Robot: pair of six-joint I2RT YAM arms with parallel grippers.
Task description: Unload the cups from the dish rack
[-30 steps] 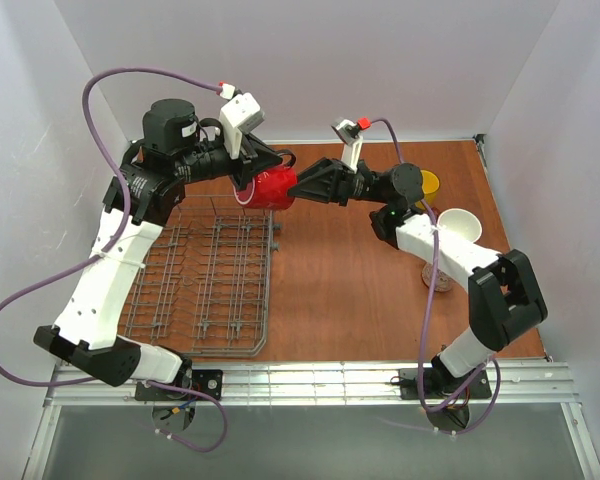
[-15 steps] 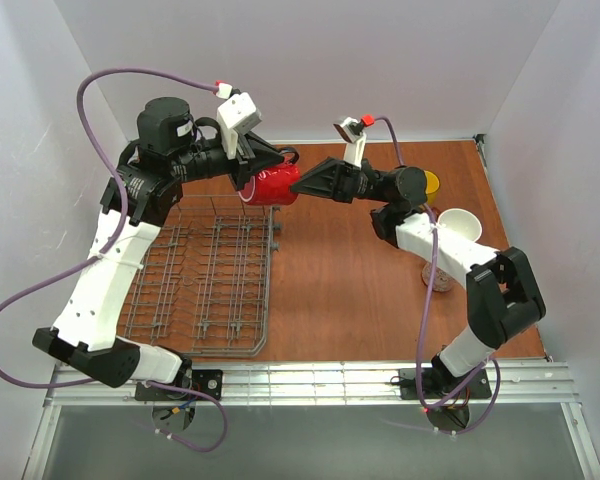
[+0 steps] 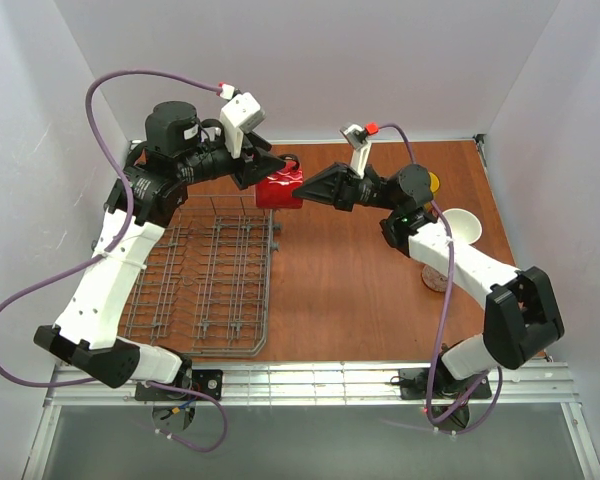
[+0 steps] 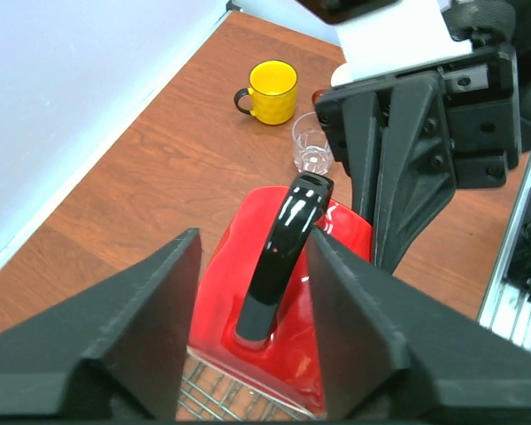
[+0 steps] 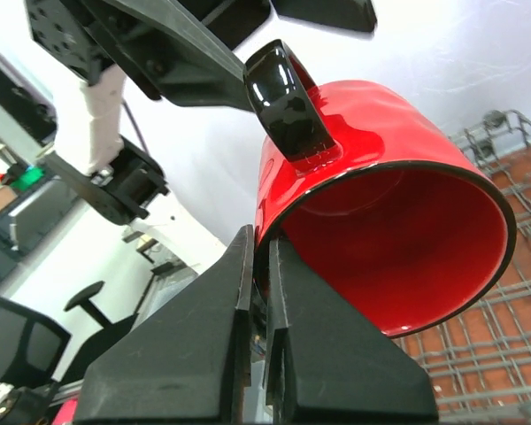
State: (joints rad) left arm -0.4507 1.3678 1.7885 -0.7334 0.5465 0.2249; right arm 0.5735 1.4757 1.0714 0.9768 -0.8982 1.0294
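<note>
Red mug (image 3: 279, 190): airborne betw. both arms, above dish rack (image 3: 205, 290) far edge. R tool (image 5: 259, 239) pinching rim. L tool (image 4: 252, 237) spread, flanking handle, no contact.

White shells on the left arm (image 3: 108, 262) and right arm (image 3: 458, 262), black joints between. Purple cable (image 3: 160, 71) loops off both. White wrist camera (image 3: 242, 110) blocks, red-tagged. Matte black wedge fingers (image 4: 133, 336).
</note>
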